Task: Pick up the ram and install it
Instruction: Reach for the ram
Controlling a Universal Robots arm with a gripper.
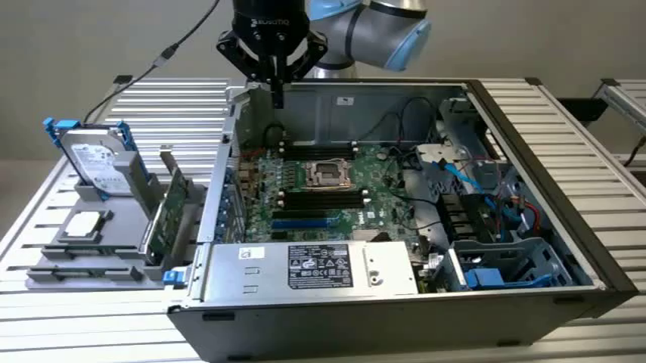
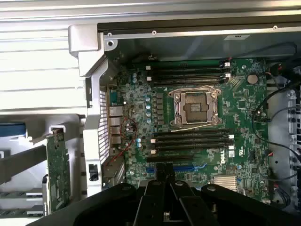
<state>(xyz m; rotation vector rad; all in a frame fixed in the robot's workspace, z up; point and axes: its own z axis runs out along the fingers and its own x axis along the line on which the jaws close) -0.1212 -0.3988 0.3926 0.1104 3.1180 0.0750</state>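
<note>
Green and narrow, the ram [image 1: 166, 213] stands on edge in a grey holder tray [image 1: 60, 278]. In the exterior view it is at 9 o'clock of the open computer case [image 1: 383, 333], at the front left of the tray. From the ram, the hard drive [image 1: 96, 162] sits at 12 o'clock. The gripper [image 1: 277, 102] is at 1 o'clock, well apart, hanging over the case's far wall with its fingers pressed together. The motherboard [image 1: 389, 200] lies at 6 o'clock of the gripper.
</note>
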